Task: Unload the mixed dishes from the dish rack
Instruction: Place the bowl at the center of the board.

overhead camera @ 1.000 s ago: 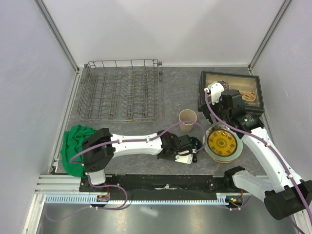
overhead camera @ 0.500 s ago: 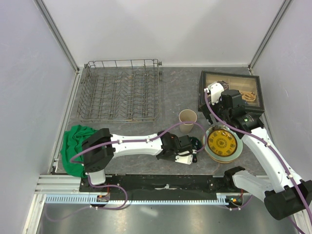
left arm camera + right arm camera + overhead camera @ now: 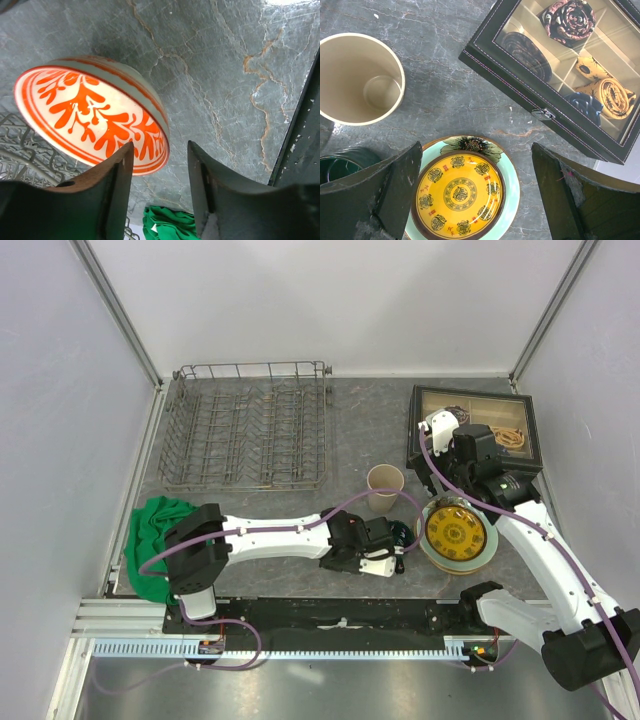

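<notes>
**Last Bowl Down, Rack Found Bare**

Found no dish among the tines of the dish rack (image 3: 245, 430) at the back left. Judged the unloading close to done, with the setting-down of the small red-and-white bowl (image 3: 92, 117) as the step in hand. Saw that bowl tipped steeply on its side on the grey table (image 3: 225, 75), near the front edge and under the left gripper (image 3: 160, 150), its near rim reaching just into the gap between the fingers. Read the left jaws as parted to a middling width and clamped on nothing. Found the right gripper (image 3: 476, 150) spread wide and empty, hanging above the yellow-gold patterned dish (image 3: 457, 195), itself stacked in the pale green plate (image 3: 512, 182). Placed the beige cup (image 3: 360, 77) just behind that stack and the dark green mug (image 3: 337, 167) beside it, toward the bowl.

Judged the next move to call for a straight lift of the left fingers off the rim, with no sideways drag liable to shift the bowl. Noted the mug close by as the chief obstacle, the dark-framed box (image 3: 560, 75) behind the stack, and the green cloth (image 3: 155, 530) well apart at the left.
</notes>
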`<state>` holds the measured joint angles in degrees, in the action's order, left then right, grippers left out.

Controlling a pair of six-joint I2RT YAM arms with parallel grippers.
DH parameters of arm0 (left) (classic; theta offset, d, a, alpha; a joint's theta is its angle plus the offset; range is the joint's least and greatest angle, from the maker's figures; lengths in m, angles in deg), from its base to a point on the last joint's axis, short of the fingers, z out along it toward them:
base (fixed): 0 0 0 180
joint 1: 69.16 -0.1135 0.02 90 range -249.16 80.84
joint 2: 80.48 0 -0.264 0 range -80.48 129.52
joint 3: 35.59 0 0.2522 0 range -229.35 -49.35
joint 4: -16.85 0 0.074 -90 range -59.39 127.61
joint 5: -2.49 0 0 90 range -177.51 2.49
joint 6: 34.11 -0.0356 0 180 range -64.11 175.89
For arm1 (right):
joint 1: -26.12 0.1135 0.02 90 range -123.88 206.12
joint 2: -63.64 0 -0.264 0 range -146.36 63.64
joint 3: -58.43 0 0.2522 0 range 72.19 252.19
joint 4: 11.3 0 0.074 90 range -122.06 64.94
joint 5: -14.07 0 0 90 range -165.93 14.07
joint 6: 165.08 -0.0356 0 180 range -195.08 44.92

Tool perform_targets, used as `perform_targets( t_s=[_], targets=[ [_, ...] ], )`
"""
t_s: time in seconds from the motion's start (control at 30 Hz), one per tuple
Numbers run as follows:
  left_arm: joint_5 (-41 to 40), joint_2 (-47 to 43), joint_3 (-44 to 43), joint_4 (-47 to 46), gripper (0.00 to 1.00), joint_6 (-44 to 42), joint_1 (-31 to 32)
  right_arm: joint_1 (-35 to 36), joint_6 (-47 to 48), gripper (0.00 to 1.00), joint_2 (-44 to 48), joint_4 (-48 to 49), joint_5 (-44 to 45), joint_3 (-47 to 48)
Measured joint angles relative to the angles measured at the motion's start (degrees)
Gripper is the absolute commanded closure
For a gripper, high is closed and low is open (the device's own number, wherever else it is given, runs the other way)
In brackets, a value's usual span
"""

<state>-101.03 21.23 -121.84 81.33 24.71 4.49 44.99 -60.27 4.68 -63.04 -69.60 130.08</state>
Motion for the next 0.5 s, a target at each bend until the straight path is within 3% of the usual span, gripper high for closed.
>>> perform_targets(
  t_s=[0.13, 0.27, 0.5],
  targets=[
    [-0.39, -1.92, -0.02, 0.0, 0.4, -0.22, 0.0, -0.11, 0.02, 0.02, -0.04, 0.0, 0.0, 0.0],
    [-1.27, -3.82, -0.66, 0.13, 0.29, -0.44, -0.02, -0.26, 0.02, 0.02, -0.28, -0.04, 0.02, 0.0],
    [-1.42, -8.09, -2.97, 0.11, 0.22, -0.83, -1.73, -0.42, 0.15, 0.02, -1.11, -0.22, 0.02, 0.0]
  ],
)
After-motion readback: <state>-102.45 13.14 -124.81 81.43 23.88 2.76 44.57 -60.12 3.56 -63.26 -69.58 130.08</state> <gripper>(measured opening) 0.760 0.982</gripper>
